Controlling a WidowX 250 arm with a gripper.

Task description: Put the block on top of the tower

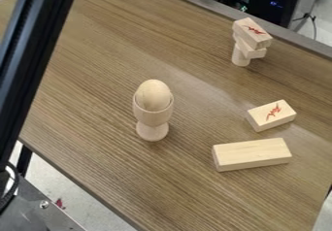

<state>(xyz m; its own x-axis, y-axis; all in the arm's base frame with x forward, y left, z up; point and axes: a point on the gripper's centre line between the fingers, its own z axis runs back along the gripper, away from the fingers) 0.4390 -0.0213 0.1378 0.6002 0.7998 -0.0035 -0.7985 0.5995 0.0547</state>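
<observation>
Tower: a small stack of pale wooden pieces [249, 48] standing near the far edge of the brown wood-grain table [91, 123], towards the upper right of the camera view; its foot is a pale wooden cylinder [240, 57], upright on the tabletop; a pale wooden crosspiece [257, 53] sits above that.
Block on the tower: a pale rectangular wooden block with a red marking [252, 32] rests at the very top, set askew to the crosspiece under it.
Loose blocks: a short, pale wooden block with a red marking [272, 115] lies flat on the table, nearer the camera than the tower and well apart from it; a longer, plain, pale wooden block [252, 154] lies flat just beside it, nearer the camera, the two not touching; I cannot tell which block the task means.
Gripper: I cannot tell whether it is spread, pressed together or pinching anything.
Egg cup: a pale wooden goblet-shaped cup [153, 117] stands upright left of the loose blocks in the view; a smooth, pale wooden egg [154, 93] sits in it, its top above the rim.
Left edge: a black metal beam [40, 36] slants down; a grey metal plate [36, 208] lies below.
</observation>
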